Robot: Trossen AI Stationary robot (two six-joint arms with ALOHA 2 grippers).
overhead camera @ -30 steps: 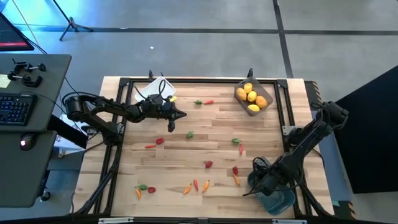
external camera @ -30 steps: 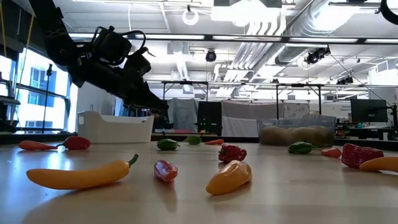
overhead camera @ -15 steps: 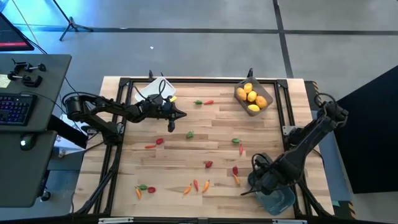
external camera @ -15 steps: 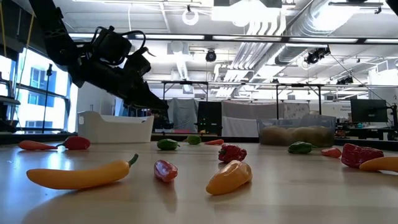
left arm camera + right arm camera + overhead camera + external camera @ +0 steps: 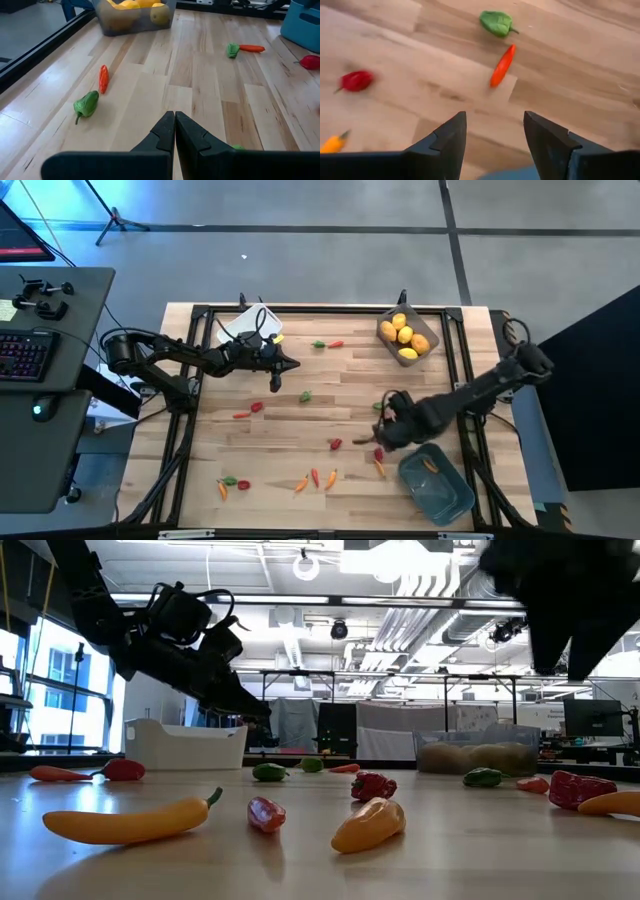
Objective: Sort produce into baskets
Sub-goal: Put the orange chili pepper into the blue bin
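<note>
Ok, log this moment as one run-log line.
right gripper: open, empty, over table beside blue bin | left gripper: shut, empty, near white bin | grey bin: yellow fruits

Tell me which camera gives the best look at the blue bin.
The high view. It looks straight down on the whole blue bin at the table's near right corner, showing an orange piece inside. The left wrist view catches only a corner of it at the picture's edge. The low view and the right wrist view show nothing clear of it.
</note>
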